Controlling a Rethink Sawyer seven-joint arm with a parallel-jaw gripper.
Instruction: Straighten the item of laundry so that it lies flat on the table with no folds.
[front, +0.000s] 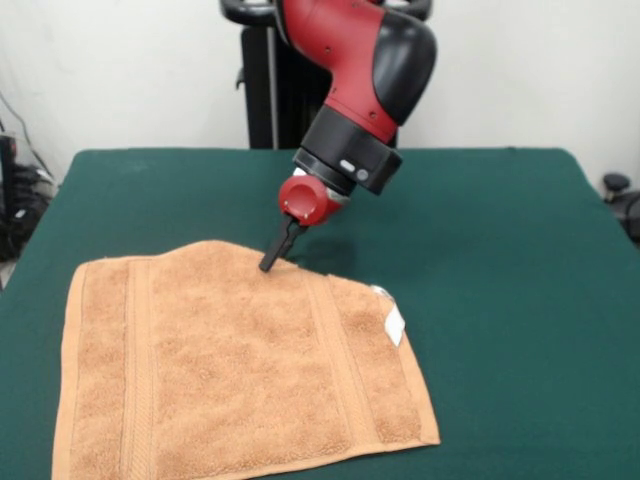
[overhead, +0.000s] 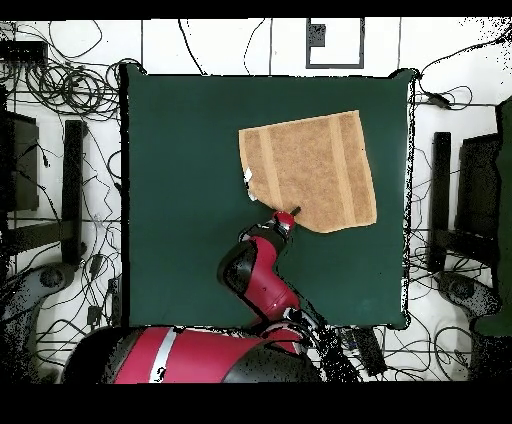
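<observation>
Tool on towel edge, grip unclear | green table | white wall

The front camera sits low and close across the worktop, facing the arm and looking slightly down; the tool stands near the middle of its frame. The overhead camera hangs high, looking straight down on the whole worktop, the tool central. The 2 views share worktop and tool.

towel on table, gripper at edge
</observation>
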